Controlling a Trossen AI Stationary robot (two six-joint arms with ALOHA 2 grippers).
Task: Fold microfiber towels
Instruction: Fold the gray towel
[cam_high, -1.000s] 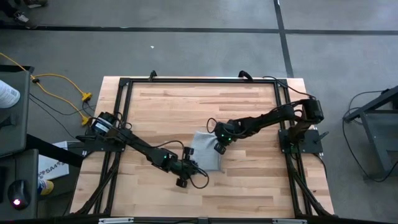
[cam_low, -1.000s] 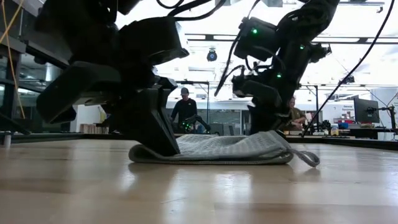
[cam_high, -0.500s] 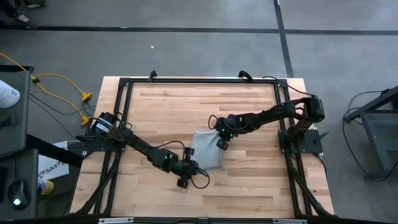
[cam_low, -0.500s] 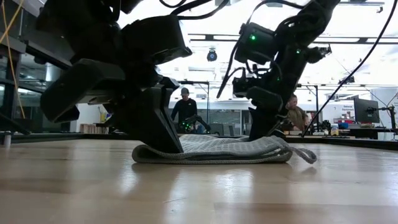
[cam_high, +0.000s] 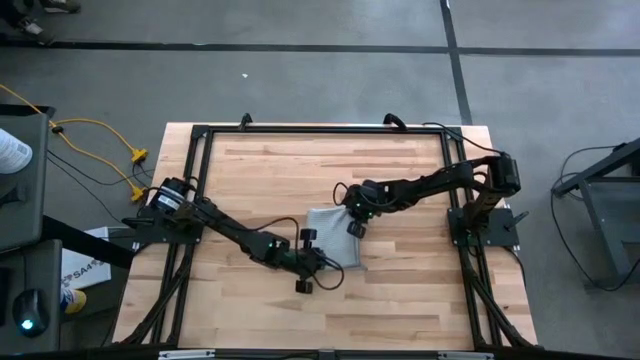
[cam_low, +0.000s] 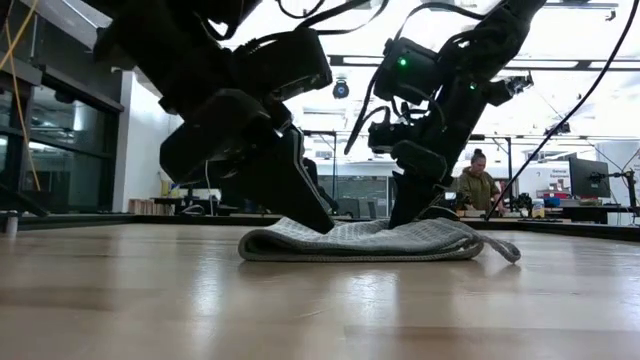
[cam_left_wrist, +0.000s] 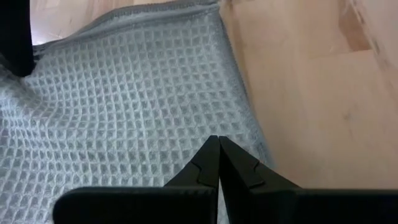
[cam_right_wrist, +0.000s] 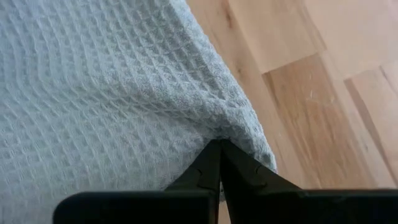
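Observation:
The light grey-blue waffle-textured towel (cam_high: 330, 232) lies folded and flat on the middle of the wooden table (cam_high: 400, 290). It also shows in the low view (cam_low: 370, 240). My left gripper (cam_high: 326, 260) is shut, with its tips on the towel's near part. My right gripper (cam_high: 352, 227) is shut, with its tips on the towel's right part. In the low view the left gripper (cam_low: 318, 222) and the right gripper (cam_low: 408, 214) both come down onto the towel's top. A loose corner (cam_low: 503, 250) sticks out at the towel's right end. My left gripper presses its shut fingertips (cam_left_wrist: 217, 144) down on the towel's top layer (cam_left_wrist: 186, 118), close to one side edge. It comes slanting down from the table's left. The towel lies flat on the table under it. My right gripper presses its shut fingertips (cam_right_wrist: 219, 147) down on the towel's top (cam_right_wrist: 205, 118), near its edge. It comes slanting down from the right. The cloth puckers in creases that run to the tips.
A black frame (cam_high: 320, 129) runs round the tabletop. Bare wood lies on all sides of the towel. In the low view a person (cam_low: 478, 185) sits in the room beyond the table.
My left gripper has moved toward the table's right edge, staying shut on the towel's top. The towel has slid a little toward the right along the table and stayed flat. My right gripper has drawn slightly toward the far edge.

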